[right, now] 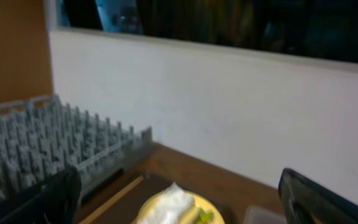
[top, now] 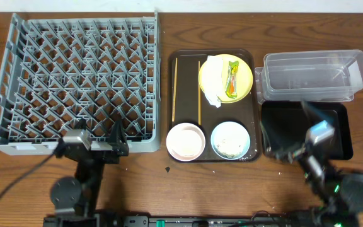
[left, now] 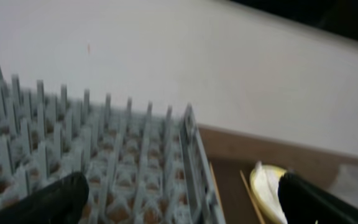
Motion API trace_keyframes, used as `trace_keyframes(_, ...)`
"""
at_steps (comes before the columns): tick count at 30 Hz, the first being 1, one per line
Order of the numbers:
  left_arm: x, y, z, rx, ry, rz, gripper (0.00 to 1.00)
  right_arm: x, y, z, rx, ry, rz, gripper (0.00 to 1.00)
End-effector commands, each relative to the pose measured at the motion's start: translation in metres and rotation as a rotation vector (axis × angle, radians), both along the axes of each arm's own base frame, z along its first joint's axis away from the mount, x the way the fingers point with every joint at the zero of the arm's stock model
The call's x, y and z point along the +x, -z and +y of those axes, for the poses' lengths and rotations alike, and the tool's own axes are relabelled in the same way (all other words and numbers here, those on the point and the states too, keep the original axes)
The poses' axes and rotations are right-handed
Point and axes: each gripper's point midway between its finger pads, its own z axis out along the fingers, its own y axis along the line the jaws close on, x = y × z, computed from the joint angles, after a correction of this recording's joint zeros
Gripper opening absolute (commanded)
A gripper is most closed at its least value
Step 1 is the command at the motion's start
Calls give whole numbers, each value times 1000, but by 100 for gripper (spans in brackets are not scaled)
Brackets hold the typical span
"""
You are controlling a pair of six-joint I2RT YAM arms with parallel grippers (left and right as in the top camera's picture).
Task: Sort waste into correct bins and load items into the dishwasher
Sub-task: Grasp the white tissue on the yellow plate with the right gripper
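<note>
Left end effector (left: pixel 179 210) and right end effector (right: pixel 179 206) are hovering either side of the brown tray (top: pixel 172 94), both spread wide and empty, probably readying for the napkin (top: pixel 213 79) and wrapper (top: pixel 232 79) sitting on its far-right yellow plate (top: pixel 247 69).

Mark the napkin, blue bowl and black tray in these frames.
napkin (top: pixel 213 79), overhead view, middle of the crumpled paper.
blue bowl (top: pixel 214 136), overhead view, left rim.
black tray (top: pixel 279 126), overhead view, bare floor in its left part.
</note>
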Motion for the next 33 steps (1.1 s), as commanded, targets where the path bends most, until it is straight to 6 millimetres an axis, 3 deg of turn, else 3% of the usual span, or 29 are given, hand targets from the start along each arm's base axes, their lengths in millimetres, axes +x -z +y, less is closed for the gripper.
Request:
trace_keyframes(1,3,-33,-11,-8,64,73,98,22,-33,15,11,-97,109,99)
trace_keyframes(4,7,-39,-14,-26,84,227,98,49,-47,28,9,-176,282,99)
trace_keyframes(6,9,-41,-14,-37,84,327,98,66,-46,33,-26,-195,406,99)
trace_keyframes(11,13,-44,-17,-58,99,480,98,97,-33,40,-87,-226,622,99)
trace_keyframes(20,15,-28,-16,-67,99,556,98,131,16,57,74,-226,887,99)
trace_keyframes(23,14,-24,-16,-69,98,574,98,137,49,82,29,-201,974,99)
trace_keyframes(26,15,-23,-16,-69,96,581,98,151,107,98,-124,-1,1056,82)
trace_keyframes(30,15,-22,-16,-69,96,583,98,166,159,105,-305,198,1050,75)
trace_keyframes(33,15,-22,-16,-69,96,583,98,184,190,109,-348,306,1028,68)
